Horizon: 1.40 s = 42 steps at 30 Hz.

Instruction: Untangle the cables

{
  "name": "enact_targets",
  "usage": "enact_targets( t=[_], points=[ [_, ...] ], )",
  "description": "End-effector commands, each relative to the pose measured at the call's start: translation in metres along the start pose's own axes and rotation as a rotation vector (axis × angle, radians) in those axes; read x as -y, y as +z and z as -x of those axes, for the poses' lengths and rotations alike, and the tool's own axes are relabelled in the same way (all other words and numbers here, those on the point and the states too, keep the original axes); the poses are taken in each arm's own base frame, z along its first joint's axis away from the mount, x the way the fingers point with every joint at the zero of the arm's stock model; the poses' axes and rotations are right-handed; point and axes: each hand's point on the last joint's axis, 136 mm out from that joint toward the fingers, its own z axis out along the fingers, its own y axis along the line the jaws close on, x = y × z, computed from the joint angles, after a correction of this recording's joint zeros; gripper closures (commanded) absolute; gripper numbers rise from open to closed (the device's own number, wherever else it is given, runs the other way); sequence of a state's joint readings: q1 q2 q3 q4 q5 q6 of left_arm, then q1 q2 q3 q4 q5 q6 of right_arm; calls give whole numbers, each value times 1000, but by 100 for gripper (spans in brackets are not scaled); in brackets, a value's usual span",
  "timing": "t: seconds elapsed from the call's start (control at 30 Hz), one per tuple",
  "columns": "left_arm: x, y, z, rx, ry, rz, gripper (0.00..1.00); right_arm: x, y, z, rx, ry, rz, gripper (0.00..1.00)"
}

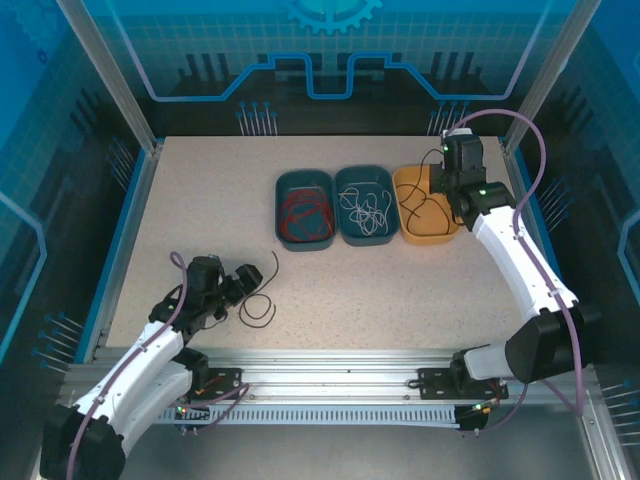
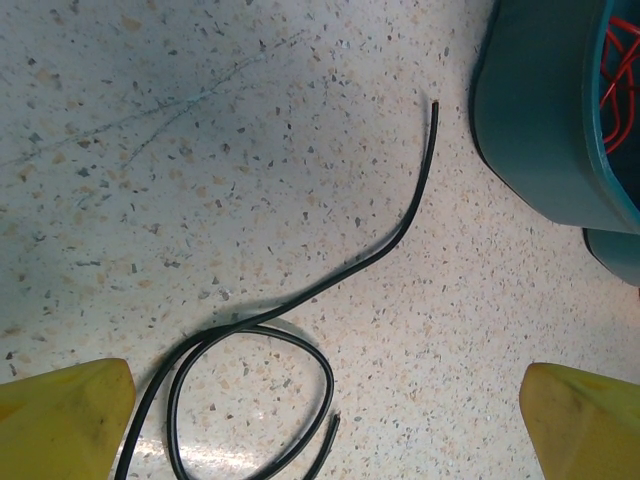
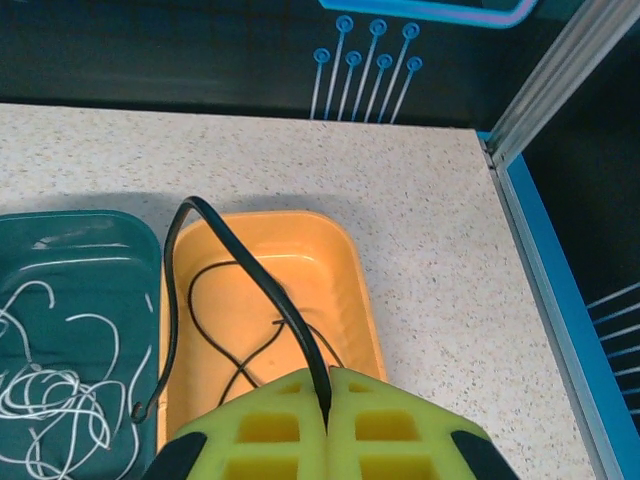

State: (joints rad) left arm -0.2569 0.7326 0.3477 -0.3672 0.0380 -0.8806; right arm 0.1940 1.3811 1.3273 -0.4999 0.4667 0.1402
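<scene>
One black cable [image 1: 262,300] lies on the table in a loop with a long tail, right in front of my left gripper [image 1: 235,285]. In the left wrist view that cable [image 2: 400,230] curls between the spread yellow fingertips [image 2: 60,420]; the left gripper [image 2: 325,430] is open and touches nothing. My right gripper [image 3: 326,395] is shut on a second black cable [image 3: 287,312], which arches up and droops over the left rim of the orange tray [image 3: 365,290]. Another black cable [image 3: 235,340] lies inside that tray. The right gripper [image 1: 447,185] hovers over the orange tray [image 1: 425,240].
Three trays stand in a row mid-table: a teal tray [image 1: 280,185] holding red cables [image 1: 304,215], a teal tray [image 1: 340,178] holding white cables [image 1: 364,210], then the orange one. The first teal tray's wall [image 2: 530,120] is close ahead-right of the left gripper. Enclosure walls ring the table.
</scene>
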Motion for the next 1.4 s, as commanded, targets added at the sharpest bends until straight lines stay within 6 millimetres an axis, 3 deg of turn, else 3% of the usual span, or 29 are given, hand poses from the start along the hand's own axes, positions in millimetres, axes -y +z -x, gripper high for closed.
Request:
enact_targets(
  t=[0.0,0.3,0.7,0.9,1.37],
  points=[
    [0,-5,6,23,7,9,1,5,9,-1,-9,64,3,100],
    [0,-3,5,21,6,5,1,-6,30,-3,-37,127,55,100],
    [-1,-1,3,15,-5,-1,1,3,47,6,-7,280,62,100],
    [-1,-1,3,14,-4,-1,1,3,61,-3,-30,332,80,100],
    [-2,-1,1,10,-5,-4,1,25,88,-36,-83,398,-3,100]
  ],
)
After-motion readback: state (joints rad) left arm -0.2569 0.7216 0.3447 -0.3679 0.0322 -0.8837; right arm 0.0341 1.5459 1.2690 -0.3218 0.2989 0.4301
